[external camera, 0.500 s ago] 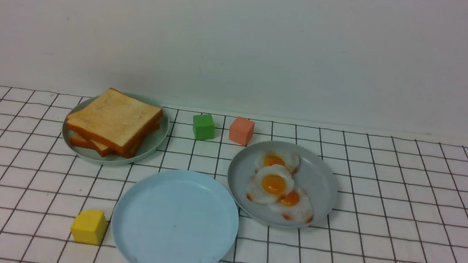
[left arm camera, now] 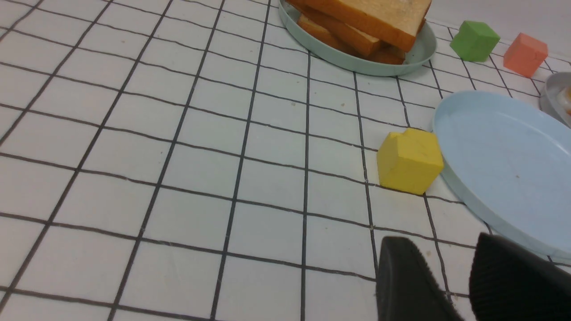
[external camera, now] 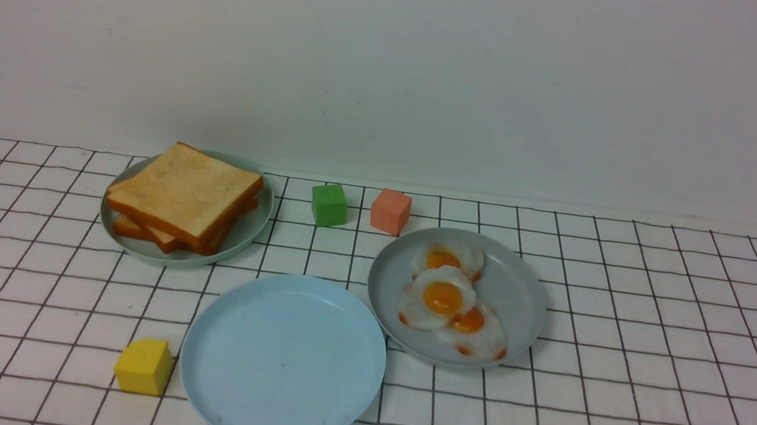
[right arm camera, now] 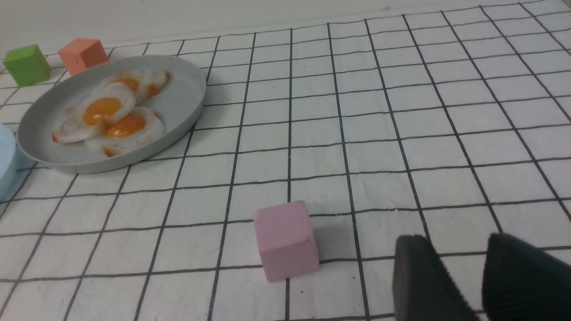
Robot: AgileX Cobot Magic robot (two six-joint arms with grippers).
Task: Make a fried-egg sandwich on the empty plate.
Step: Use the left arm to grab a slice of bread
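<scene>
My left hand [left arm camera: 446,254] and right hand [right arm camera: 453,245] gape narrowly, empty. I risk lifting two stacked toasts [external camera: 185,197] together.

The bench [left arm camera: 134,133] is wearing a white cloth with a black grid. At the far side, a stack of toast slices [left arm camera: 370,18] is lying on a pale green plate [left arm camera: 357,64]. A green cube [left arm camera: 474,41] and an orange cube [left arm camera: 525,54] are standing near each other beside this plate. A yellow cube [left arm camera: 409,161] is sitting just beside the rim of the light blue plate [left arm camera: 504,165]; if they are touching, I cannot tell. The edge of a grey plate [left arm camera: 551,96] is showing behind it. The left end effector [left arm camera: 446,243] is hovering over the cloth, its two black fingers [left arm camera: 401,276] standing apart and holding nothing.
</scene>
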